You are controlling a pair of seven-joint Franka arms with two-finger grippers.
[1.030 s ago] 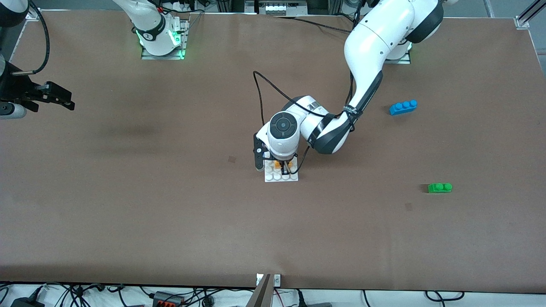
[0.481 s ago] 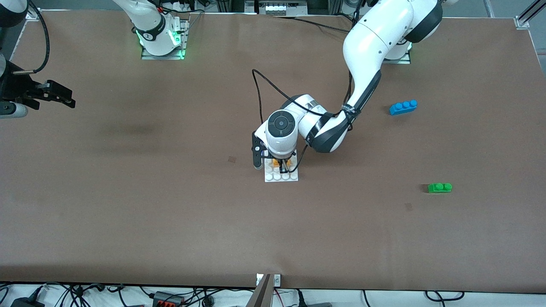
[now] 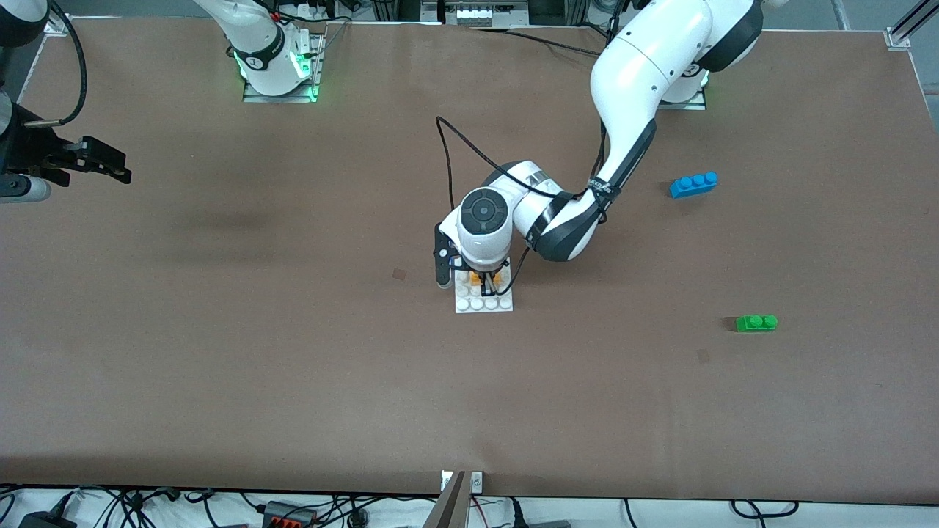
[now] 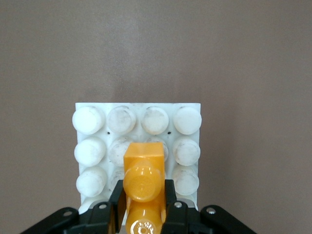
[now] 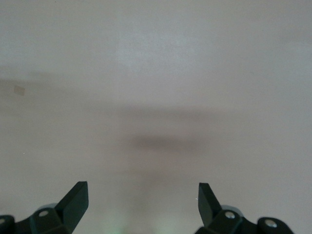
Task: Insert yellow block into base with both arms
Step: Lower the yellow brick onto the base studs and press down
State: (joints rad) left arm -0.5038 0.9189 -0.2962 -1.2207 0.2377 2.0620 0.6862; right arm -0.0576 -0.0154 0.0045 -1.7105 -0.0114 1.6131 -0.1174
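My left gripper (image 3: 486,281) is shut on the yellow block (image 3: 478,279), right over the white studded base (image 3: 484,303) near the table's middle. In the left wrist view the yellow block (image 4: 143,178) lies between the black fingers (image 4: 116,201) of the left gripper (image 4: 142,196), over the middle studs of the base (image 4: 90,121). Whether block and studs touch I cannot tell. My right gripper (image 3: 110,166) waits open in the air at the right arm's end of the table. The right wrist view shows the right gripper (image 5: 143,196) with only bare table between its fingers.
A blue three-stud brick (image 3: 693,184) and a green two-stud brick (image 3: 756,323) lie toward the left arm's end of the table, the green one nearer the front camera. A black cable (image 3: 458,150) loops above the left wrist.
The left wrist has shifted very slightly over the base, still gripping the yellow block. The right gripper has drifted a touch; its fingers stay apart.
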